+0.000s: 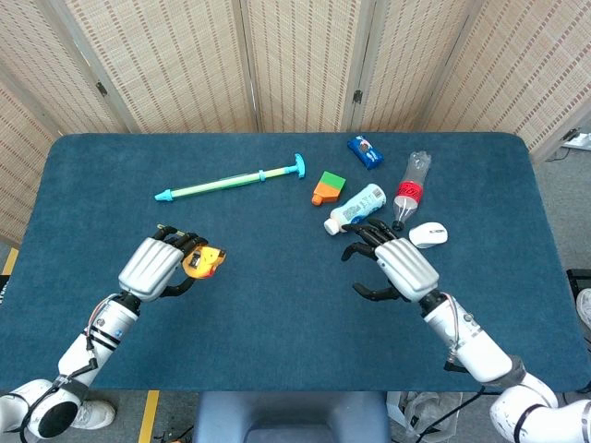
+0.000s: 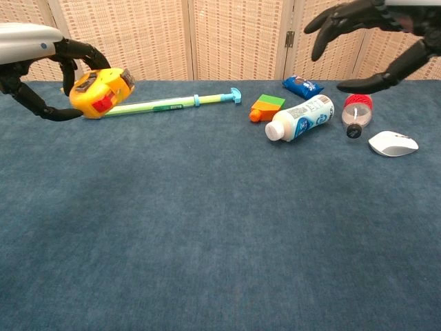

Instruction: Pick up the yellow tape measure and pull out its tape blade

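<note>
- The left hand (image 1: 159,268) holds the yellow tape measure (image 1: 202,262) clear of the blue table (image 1: 277,305), its dark fingers (image 2: 65,52) curled around the rear of the case while the front of the case juts past the fingertips toward the table's middle.
- The right hand (image 1: 395,268) hovers empty above the table, fingers (image 2: 337,19) spread apart and arched downward, palm down.
- The tape measure lies to the left of the right hand's fingertips, well apart from them, with a bare stretch of table between; the exposed end of the case faces that hand.
- Only a short strip of yellow blade shows outside the case, behind the left hand's fingers, and the blade tab is too small to make out, so the pull appears not yet begun.
- Judged from this, the free right hand is the one to cross the gap and pinch the blade end at the case's far side, pulling away from the left hand's fingers.
- Beyond the right hand's fingertips lie a white bottle (image 1: 355,209), a clear bottle (image 1: 411,187) and a white mouse (image 1: 428,234), none touched.
</note>
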You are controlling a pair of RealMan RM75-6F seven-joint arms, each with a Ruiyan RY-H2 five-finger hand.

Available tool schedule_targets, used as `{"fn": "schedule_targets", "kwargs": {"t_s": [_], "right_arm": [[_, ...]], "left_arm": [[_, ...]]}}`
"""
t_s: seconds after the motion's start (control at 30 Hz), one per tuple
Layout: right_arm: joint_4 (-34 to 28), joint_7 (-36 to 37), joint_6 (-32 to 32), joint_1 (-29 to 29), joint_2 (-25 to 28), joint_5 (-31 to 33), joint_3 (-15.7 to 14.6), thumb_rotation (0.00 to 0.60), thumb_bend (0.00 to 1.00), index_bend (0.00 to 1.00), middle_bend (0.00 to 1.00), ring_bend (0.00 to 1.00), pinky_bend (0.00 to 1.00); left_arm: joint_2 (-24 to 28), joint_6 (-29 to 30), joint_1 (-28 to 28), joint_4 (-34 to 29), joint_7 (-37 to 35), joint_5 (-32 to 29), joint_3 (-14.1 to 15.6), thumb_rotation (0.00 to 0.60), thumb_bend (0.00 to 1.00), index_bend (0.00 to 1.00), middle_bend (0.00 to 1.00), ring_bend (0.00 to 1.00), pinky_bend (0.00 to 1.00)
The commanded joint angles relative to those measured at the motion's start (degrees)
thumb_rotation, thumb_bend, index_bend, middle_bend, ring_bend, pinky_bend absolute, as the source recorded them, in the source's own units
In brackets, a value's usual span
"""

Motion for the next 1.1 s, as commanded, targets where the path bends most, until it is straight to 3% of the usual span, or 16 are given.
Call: {"fn": "schedule_targets", "kwargs": {"t_s": [0.03, 0.23, 0.6, 1.1], "right_arm": [[0.82, -0.05, -2.17, 2.91, -2.82, 3.52, 1.95, 0.6, 0.33, 0.38, 0.14, 0.14, 0.03], [2.36, -1.09, -4.24, 7.29, -7.03, 9.87, 4.2, 0.6, 0.32, 0.42, 0.16, 0.14, 0.03], [4.85, -5.6, -8.94, 15.23, -11.57, 22.19, 5.75, 0.6, 0.32, 0.42, 0.16, 0.12, 0.03], [6.76, -7.5, -10.09, 21.05, -14.01, 29.63, 6.21, 0.6, 0.32, 0.46, 0.16, 0.12, 0.03]], "left_arm": [[-1.43, 0.31, -1.37, -1.99, 3.59, -2.39, -0.64, 0.6, 0.39, 0.52, 0.56, 0.49, 0.24], [-3.19, 1.02, -3.01, -4.74, 8.59, -6.01, -0.98, 0.6, 0.4, 0.52, 0.57, 0.49, 0.23], [-4.83, 3.61, -4.84, -9.24, 13.96, -10.34, -1.04, 0.6, 0.4, 0.52, 0.57, 0.49, 0.22], [-6.73, 5.36, -6.98, -10.65, 16.75, -13.77, -0.67, 0.6, 0.4, 0.52, 0.57, 0.49, 0.21]]}}
